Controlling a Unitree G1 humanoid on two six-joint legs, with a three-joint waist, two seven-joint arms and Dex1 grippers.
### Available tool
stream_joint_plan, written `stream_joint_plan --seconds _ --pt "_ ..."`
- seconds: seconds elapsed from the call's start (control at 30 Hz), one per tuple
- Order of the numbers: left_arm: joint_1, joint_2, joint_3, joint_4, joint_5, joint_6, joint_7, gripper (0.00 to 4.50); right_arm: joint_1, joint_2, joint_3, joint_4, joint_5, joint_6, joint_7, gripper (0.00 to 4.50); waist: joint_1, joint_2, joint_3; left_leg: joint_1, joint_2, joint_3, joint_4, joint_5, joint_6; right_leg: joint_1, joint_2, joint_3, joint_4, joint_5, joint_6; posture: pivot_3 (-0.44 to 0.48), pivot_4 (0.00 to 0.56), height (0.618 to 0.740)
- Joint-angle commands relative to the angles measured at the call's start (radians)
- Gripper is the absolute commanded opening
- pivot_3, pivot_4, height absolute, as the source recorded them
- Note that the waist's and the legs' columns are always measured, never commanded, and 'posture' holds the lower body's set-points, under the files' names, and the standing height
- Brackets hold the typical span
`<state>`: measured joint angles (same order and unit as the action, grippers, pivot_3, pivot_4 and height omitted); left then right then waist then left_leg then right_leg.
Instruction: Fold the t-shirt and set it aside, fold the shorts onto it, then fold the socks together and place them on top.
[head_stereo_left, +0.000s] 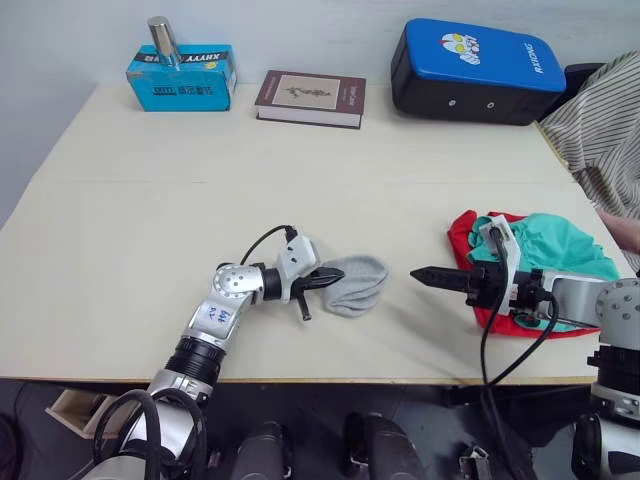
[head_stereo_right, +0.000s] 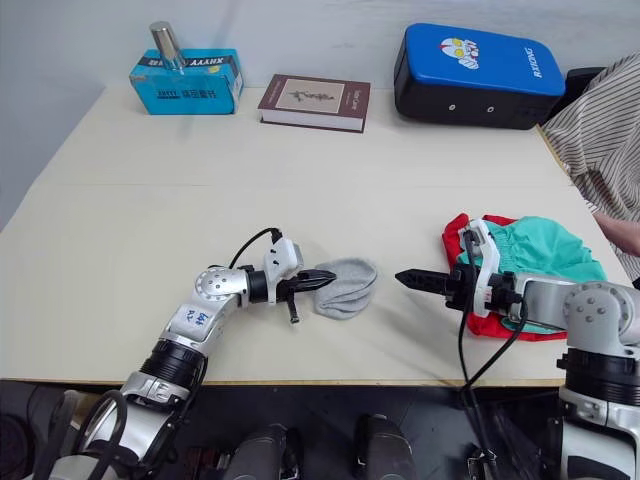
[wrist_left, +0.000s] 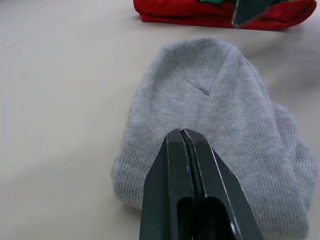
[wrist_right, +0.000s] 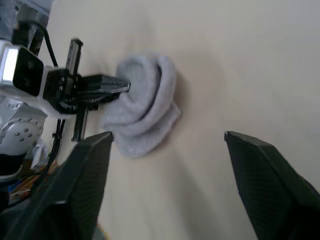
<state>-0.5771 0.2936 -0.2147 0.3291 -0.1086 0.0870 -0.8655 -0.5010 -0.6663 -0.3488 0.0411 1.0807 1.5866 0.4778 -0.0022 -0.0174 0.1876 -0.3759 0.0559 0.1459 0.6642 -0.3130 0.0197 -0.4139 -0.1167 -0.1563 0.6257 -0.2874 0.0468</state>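
The light grey socks (head_stereo_left: 358, 285) lie bunched together near the table's front middle. My left gripper (head_stereo_left: 333, 277) is shut, its tips resting against the socks' near edge; in the left wrist view the fingers (wrist_left: 170, 190) press together over the socks (wrist_left: 220, 100) with no fabric visibly between them. My right gripper (wrist_right: 167, 135) is open and empty, pointing at the socks (wrist_right: 145, 105) from a short way to their right. The folded red t-shirt (head_stereo_left: 462, 235) lies at the right with the teal-green shorts (head_stereo_left: 550, 245) on top.
Along the back edge stand a blue box (head_stereo_left: 182, 80) with a metal cylinder on it, a dark book (head_stereo_left: 310, 98) and a blue padded case (head_stereo_left: 478, 70). A person's striped sleeve (head_stereo_left: 605, 120) reaches over the table's right edge.
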Motion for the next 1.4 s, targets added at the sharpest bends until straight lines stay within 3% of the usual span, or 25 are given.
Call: stream_joint_plan --seconds 0.03,0.33,0.57,0.67,1.03,1.17,1.27,1.4 --pt "0.005 0.006 -0.009 0.001 0.017 -0.015 -0.005 0.00 -0.016 0.081 -0.020 0.068 0.130 0.028 -0.151 4.43 -0.002 0.000 0.000 0.000 0.000 0.000 0.000 0.000 0.000 0.000 0.000 0.000 0.000 0.000 0.000 0.000 0.150 0.740" --pt "0.038 0.020 -0.010 -0.027 0.026 -0.005 -0.010 0.00 -0.029 0.382 -0.067 0.170 0.350 -0.008 -0.641 4.43 -0.015 0.000 -0.001 0.000 0.001 0.001 0.000 0.001 -0.002 0.000 0.002 0.000 0.001 0.000 0.000 0.000 0.150 0.740" --pt "0.051 0.017 0.006 -0.026 0.021 0.004 0.009 0.00 -0.045 0.506 -0.028 0.177 0.520 -0.107 -0.863 4.43 -0.030 0.000 -0.001 0.001 0.003 0.001 -0.001 0.001 -0.002 0.000 0.003 0.001 0.001 0.000 0.000 0.000 0.150 0.740" --pt "0.060 0.023 0.007 -0.033 0.024 0.002 0.009 0.00 -0.034 0.509 0.003 0.188 0.588 -0.150 -0.933 3.84 -0.029 0.000 -0.001 0.001 0.003 0.001 -0.001 0.001 -0.002 0.000 0.003 0.001 0.001 0.000 0.000 0.000 0.150 0.740" --pt "0.091 0.031 0.038 -0.047 0.009 -0.025 0.025 0.00 0.018 0.431 0.110 0.169 0.777 -0.291 -1.017 0.09 -0.028 0.000 -0.001 0.000 0.003 0.001 -0.001 0.001 -0.002 -0.001 0.003 0.001 0.000 0.000 0.000 0.000 0.150 0.740" --pt "0.085 0.034 0.069 -0.055 -0.033 -0.050 0.002 0.00 0.052 0.363 0.129 0.093 0.885 -0.339 -1.003 0.02 -0.022 0.001 -0.001 -0.001 0.003 0.001 -0.001 0.000 -0.002 -0.001 0.002 0.001 -0.001 0.000 0.000 0.000 0.150 0.740" --pt "0.087 0.026 0.126 -0.145 -0.148 0.020 -0.032 0.00 0.092 0.307 0.087 -0.007 0.892 -0.365 -0.944 0.02 -0.024 0.001 -0.001 -0.008 0.002 0.001 -0.001 0.000 -0.001 -0.007 0.002 0.001 -0.001 0.001 0.001 0.000 0.150 0.740" --pt "0.096 0.067 0.186 -0.332 -0.328 0.212 -0.092 0.87 0.167 0.252 -0.026 -0.146 0.892 -0.445 -0.874 0.02 -0.022 0.001 -0.001 -0.019 0.002 0.001 0.000 0.006 -0.008 -0.016 0.003 0.001 0.001 0.002 0.003 0.000 0.150 0.740"
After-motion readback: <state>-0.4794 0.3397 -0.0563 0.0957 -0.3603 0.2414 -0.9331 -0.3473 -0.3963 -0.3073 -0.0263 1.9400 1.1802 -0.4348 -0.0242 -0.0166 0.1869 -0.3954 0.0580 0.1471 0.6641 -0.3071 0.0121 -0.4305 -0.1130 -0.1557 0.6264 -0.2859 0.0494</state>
